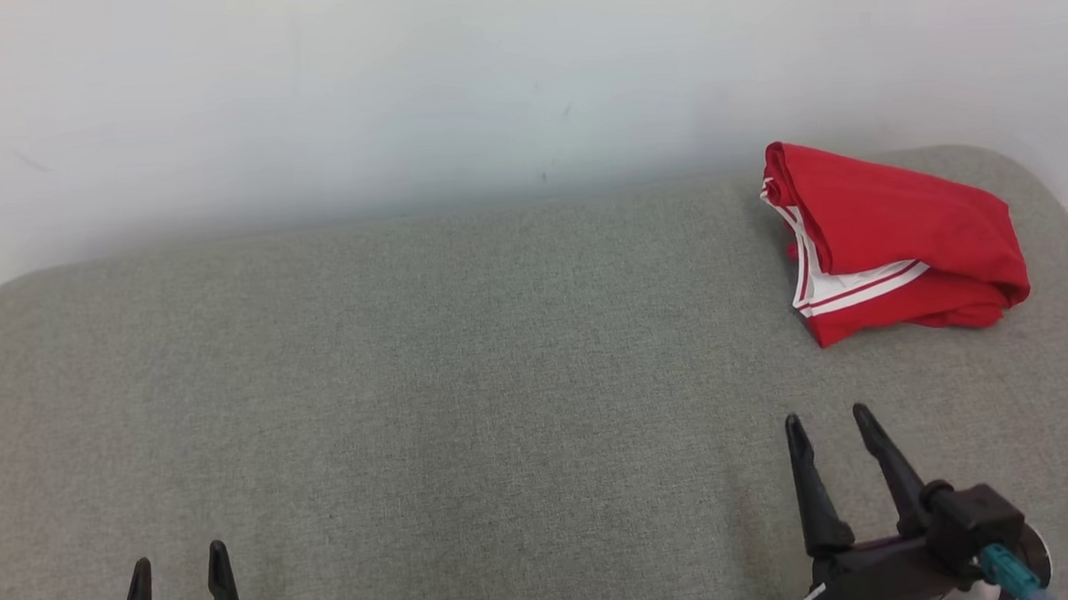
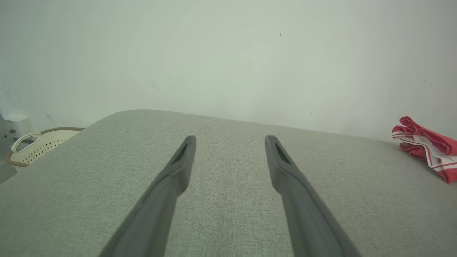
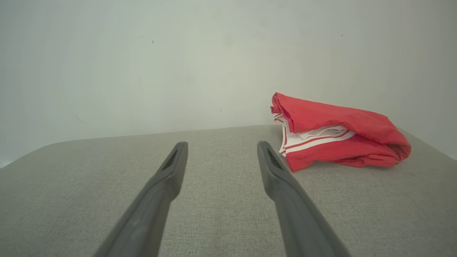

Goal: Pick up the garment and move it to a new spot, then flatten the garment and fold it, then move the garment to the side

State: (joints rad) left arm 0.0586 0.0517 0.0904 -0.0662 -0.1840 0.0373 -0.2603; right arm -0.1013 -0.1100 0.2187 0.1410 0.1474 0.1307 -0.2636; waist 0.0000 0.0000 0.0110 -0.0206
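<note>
Right gripper (image 1: 825,414) and left gripper (image 1: 180,554) spread and empty; garment (image 1: 896,235) bundled at 2 o'clock

The right gripper is held with its fingers apart and nothing between them, aimed toward 12 o'clock over the grey cushion (image 1: 502,384); the left gripper is likewise spread and bare at 7 o'clock of the head view. The red, white-striped garment is seen at 1 o'clock from the right gripper, well apart from it, laid in a loose folded bundle near the cushion's far right corner by the wall (image 1: 395,88). Such an out-of-the-way placement is judged to suit a garment set aside, though a fresh pick-up cannot be ruled out.
</note>
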